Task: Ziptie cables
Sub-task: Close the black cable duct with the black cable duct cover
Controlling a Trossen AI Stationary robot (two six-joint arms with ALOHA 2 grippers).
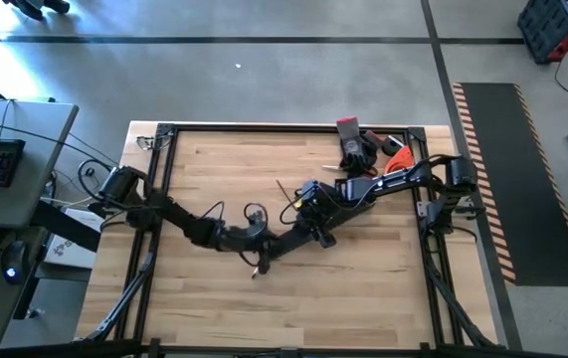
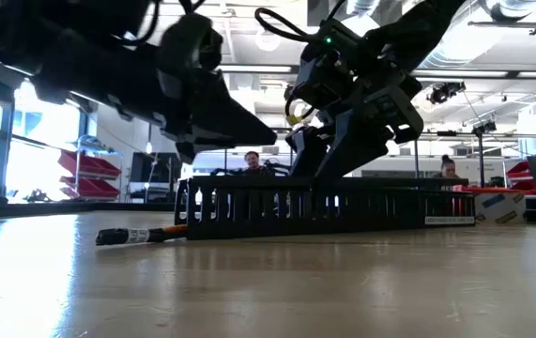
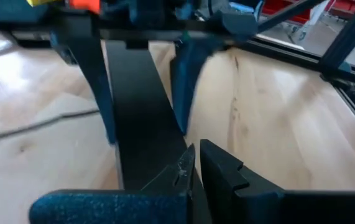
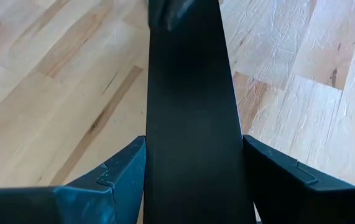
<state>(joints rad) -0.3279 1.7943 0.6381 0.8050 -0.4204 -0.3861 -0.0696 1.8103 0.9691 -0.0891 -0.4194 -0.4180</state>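
Observation:
A long rigid black bar with comb-like slotted edges lies flat on the wooden table. My right gripper reaches in from the table's right and is shut on this bar. My left gripper, reaching in from the left, has its fingers shut. In the low view it hovers above the bar's left end without touching. The right gripper's fingers show farther off in the left wrist view, straddling the bar. No loose bundle of cables shows clearly. A thin grey strand lies on the wood beside the bar. My right gripper pinches the black bar across its width, one finger on each long side. The fingers come from above, slanting down from the table's right side. The bar runs on past them and rests on the table.
A black tool with an orange shaft lies on the table just off the bar's left end. A dark heap with red and orange items sits near the far right corner. A black frame edges the table. People stand in the room behind.

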